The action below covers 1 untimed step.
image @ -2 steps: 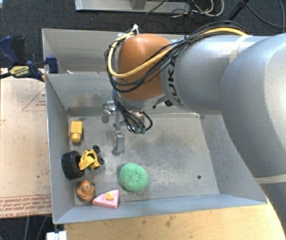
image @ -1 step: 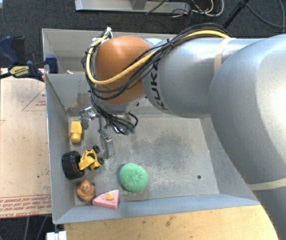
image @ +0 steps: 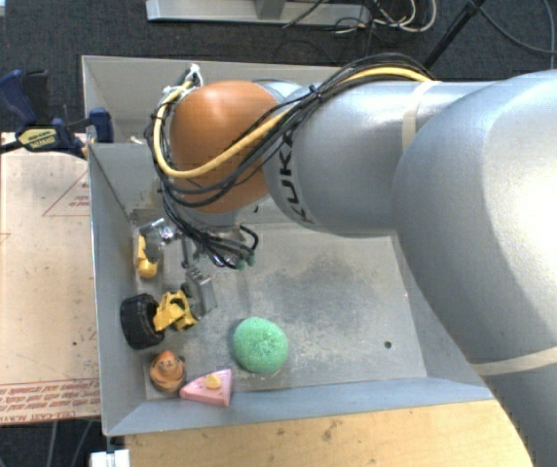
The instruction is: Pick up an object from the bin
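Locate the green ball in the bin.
In the camera view, the green ball lies by the bin's near wall, just right of the pink wedge.

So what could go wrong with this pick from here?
1. The gripper sits close to the bin's left wall, next to the yellow toy, which lies against the black wheel. Coming down, it might clip the wall or catch both things at once.
2. The cables loop low under the wrist and could snag on the small yellow piece nearby.
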Available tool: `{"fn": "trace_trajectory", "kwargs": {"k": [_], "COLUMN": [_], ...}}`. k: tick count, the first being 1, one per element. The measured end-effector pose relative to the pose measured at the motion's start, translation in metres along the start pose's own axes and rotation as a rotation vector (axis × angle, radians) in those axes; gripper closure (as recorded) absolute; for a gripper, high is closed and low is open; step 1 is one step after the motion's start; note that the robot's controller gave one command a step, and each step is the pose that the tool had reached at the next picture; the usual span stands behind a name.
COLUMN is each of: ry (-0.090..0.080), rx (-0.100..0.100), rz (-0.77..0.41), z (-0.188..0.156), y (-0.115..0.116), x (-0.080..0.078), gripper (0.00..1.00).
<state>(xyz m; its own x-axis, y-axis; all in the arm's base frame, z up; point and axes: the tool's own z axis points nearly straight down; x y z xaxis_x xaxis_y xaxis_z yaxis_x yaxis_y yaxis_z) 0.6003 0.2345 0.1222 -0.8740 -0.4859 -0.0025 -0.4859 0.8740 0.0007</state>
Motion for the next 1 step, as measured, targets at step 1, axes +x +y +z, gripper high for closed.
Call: {"fn": "trace_trajectory", "kwargs": {"k": [1], "ry": [-0.001], "rx": [0.0], "rz": [-0.297], "z": [0.0398], "y": [0.0099], "x": [0.0086], "gripper": [0.0]}}
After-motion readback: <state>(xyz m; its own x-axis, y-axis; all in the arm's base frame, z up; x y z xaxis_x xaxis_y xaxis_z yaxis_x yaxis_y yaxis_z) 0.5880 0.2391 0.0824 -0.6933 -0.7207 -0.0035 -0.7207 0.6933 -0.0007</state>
